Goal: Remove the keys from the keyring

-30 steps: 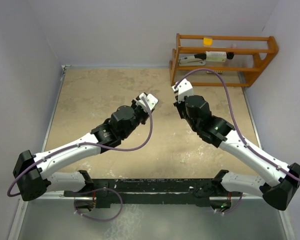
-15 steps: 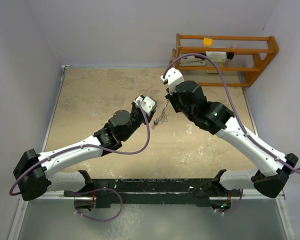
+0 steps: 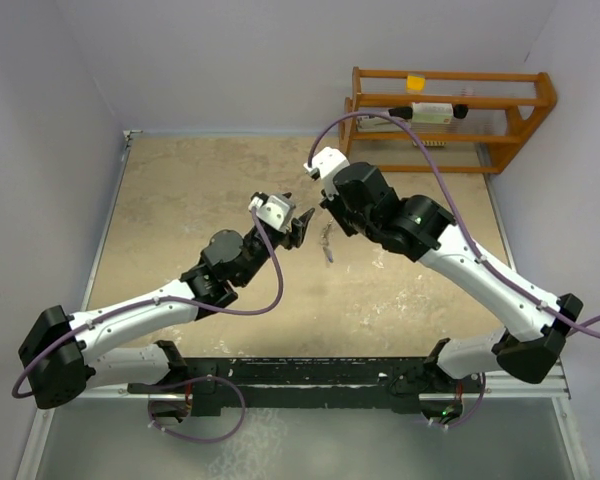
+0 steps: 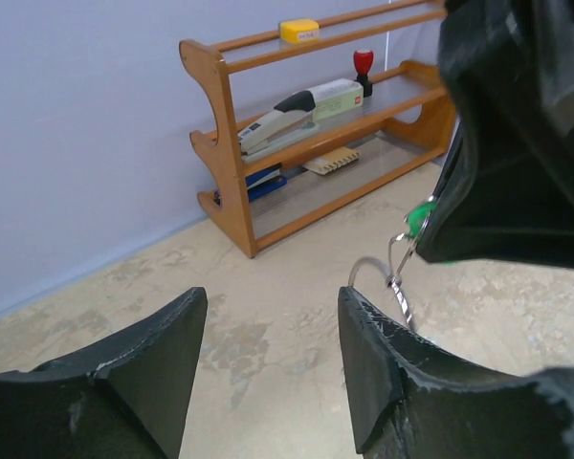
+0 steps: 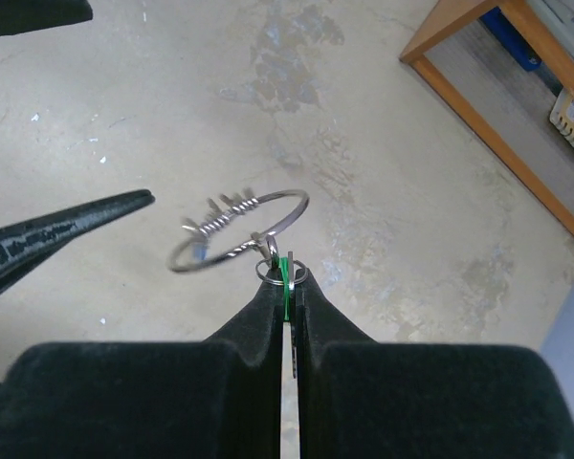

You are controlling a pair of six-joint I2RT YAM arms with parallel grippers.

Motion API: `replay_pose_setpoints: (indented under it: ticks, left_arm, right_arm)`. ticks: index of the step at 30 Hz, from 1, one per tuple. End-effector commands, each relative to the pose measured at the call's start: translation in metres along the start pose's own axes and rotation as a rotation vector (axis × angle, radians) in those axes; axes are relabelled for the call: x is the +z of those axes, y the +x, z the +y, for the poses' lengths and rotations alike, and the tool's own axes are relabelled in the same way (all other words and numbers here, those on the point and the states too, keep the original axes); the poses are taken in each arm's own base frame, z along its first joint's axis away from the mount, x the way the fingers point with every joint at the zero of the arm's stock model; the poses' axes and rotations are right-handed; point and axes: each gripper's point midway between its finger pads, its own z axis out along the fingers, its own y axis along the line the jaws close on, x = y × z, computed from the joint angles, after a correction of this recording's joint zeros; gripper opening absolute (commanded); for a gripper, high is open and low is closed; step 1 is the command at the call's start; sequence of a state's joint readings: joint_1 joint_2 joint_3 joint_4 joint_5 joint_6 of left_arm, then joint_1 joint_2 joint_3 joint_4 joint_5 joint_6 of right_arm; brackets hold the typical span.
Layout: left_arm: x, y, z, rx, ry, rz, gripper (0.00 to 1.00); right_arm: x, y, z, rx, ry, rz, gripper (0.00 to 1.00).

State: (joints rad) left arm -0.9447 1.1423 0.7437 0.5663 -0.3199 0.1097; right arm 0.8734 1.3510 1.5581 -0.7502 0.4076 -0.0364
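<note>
**Top view.** Table [image 3: 180, 200], one. Wooden rack [image 3: 520, 130], one, at the table's 1 o'clock corner. Arms, two, meeting over the middle. Keys [image 3: 327, 247] hang above the table at centre; the number is too small to tell. Left claw [image 3: 300, 224] is at their 9 o'clock, jaws apart, empty. Right claw [image 3: 330, 215] is at their 12 o'clock.

**Left wrist view.** Left claw [image 4: 268, 320] has two fingers spread, nothing between them. Right claw [image 4: 517, 143] fills the 2 o'clock quarter and hides the rack's [image 4: 220, 143] right end. Green key [image 4: 423, 216], one, peeks from its tip, with the ring [image 4: 362, 266] below. On the rack: yellow block [image 4: 298, 30], stamp [image 4: 364, 65], stapler [image 4: 287, 115], one each.

**Right wrist view.** Right claw [image 5: 285, 279] is clamped on the green key [image 5: 284, 273]. The ring [image 5: 304, 203], one, hangs at centre with silver keys [image 5: 225, 215] threaded on it, count unclear. Left claw [image 5: 115, 100] is at 9 o'clock, apart from the ring.
</note>
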Motion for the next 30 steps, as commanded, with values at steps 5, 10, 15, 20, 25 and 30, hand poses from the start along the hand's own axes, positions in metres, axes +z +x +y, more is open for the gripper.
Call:
replay_pose_setpoints:
  ticks: [5, 10, 15, 20, 25, 30]
  left_arm:
    - [0.004, -0.019, -0.012, -0.082, 0.05, -0.117, 0.56]
    - [-0.002, -0.015, -0.018, -0.081, 0.087, -0.156, 0.57]
    - [-0.011, -0.012, -0.03, -0.083, 0.161, -0.196, 0.61]
    - [-0.016, -0.008, -0.037, -0.059, 0.203, -0.24, 0.66]
    - [-0.01, -0.011, -0.046, -0.035, 0.246, -0.258, 0.67]
    - [-0.004, -0.009, -0.058, -0.014, 0.295, -0.256, 0.66]
  right_arm:
    - [-0.006, -0.014, -0.001, -0.022, 0.046, -0.026, 0.0]
    - [-0.009, -0.016, -0.001, -0.035, 0.059, -0.031, 0.0]
    - [-0.011, -0.017, 0.0, -0.031, 0.061, -0.046, 0.0]
    - [-0.012, -0.018, 0.003, -0.034, 0.053, -0.053, 0.0]
    - [-0.015, -0.016, 0.005, -0.037, 0.043, -0.057, 0.0]
    - [-0.018, -0.014, 0.008, -0.041, 0.034, -0.055, 0.0]
